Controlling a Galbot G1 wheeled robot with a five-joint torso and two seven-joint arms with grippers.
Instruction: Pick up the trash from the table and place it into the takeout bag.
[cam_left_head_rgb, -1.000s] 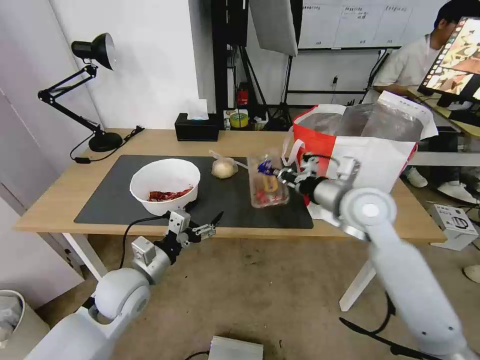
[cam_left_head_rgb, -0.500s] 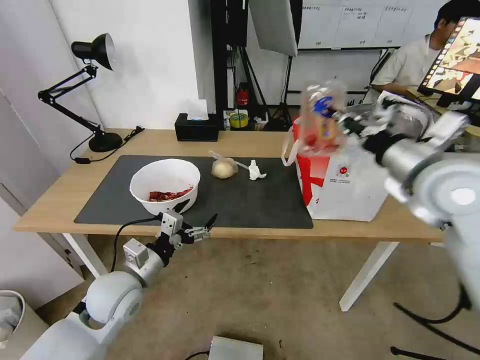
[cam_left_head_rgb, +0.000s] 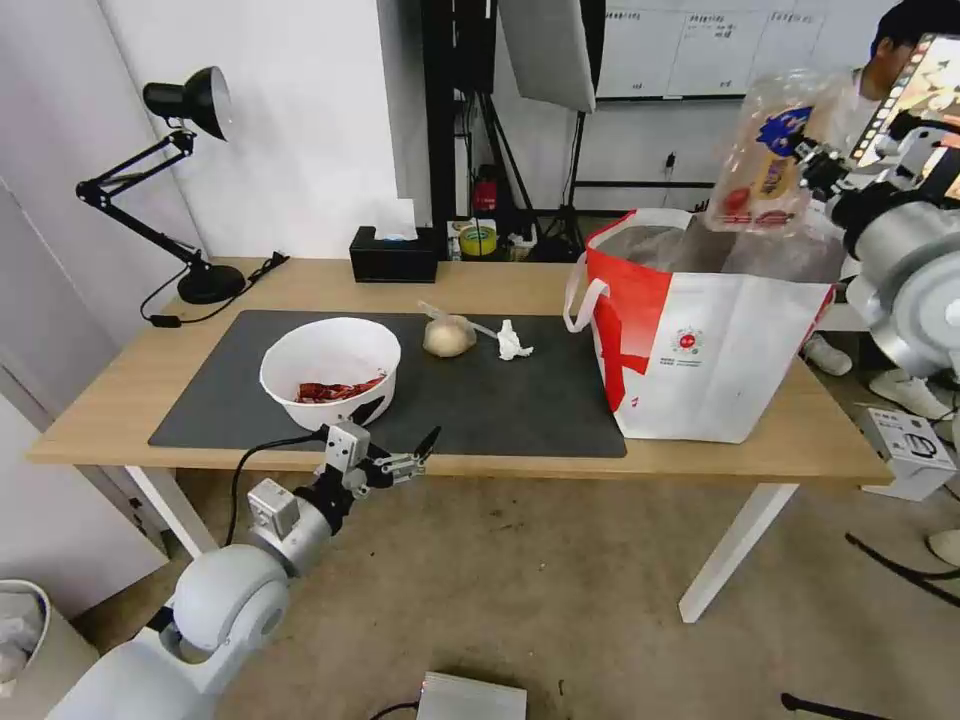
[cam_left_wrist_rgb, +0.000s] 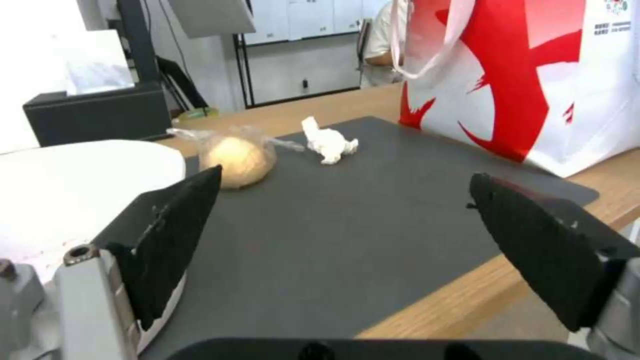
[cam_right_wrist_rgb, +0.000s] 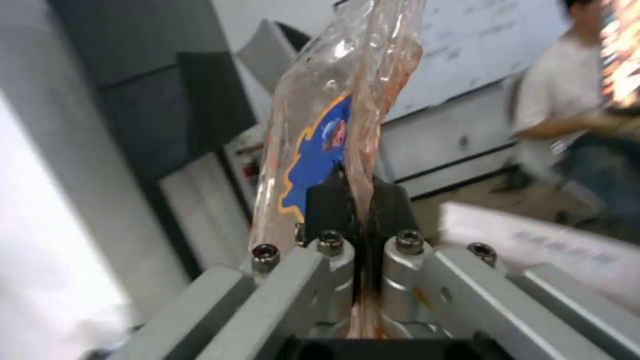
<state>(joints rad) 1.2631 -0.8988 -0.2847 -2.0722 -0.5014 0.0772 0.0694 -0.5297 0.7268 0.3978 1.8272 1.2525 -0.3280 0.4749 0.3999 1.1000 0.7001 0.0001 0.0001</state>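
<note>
My right gripper (cam_left_head_rgb: 815, 165) is shut on the clear plastic package (cam_left_head_rgb: 768, 155), holding it in the air above the open mouth of the takeout bag (cam_left_head_rgb: 715, 335). The right wrist view shows the package (cam_right_wrist_rgb: 333, 125) pinched between the black fingertips (cam_right_wrist_rgb: 327, 200). On the dark mat (cam_left_head_rgb: 470, 400) of the table (cam_left_head_rgb: 120, 400) sit the white bowl (cam_left_head_rgb: 330, 370) with red scraps, the knotted bag of beige food (cam_left_head_rgb: 448, 335) and the crumpled tissue (cam_left_head_rgb: 512, 342). My left gripper (cam_left_head_rgb: 405, 455) hangs open at the table's front edge, below the bowl; its wrist view shows the food bag (cam_left_wrist_rgb: 237, 157) and tissue (cam_left_wrist_rgb: 328, 142) ahead.
A black tissue box (cam_left_head_rgb: 393, 255) stands at the table's back edge and a black desk lamp (cam_left_head_rgb: 185, 190) at the back left. A person sits at a desk behind the bag. A small white box (cam_left_head_rgb: 910, 450) lies on the floor at the right.
My right gripper has carried the plastic package up off the mat and rightward, from beside the bag to above its opening. The tissue it hid is now uncovered. The left arm barely moved.
</note>
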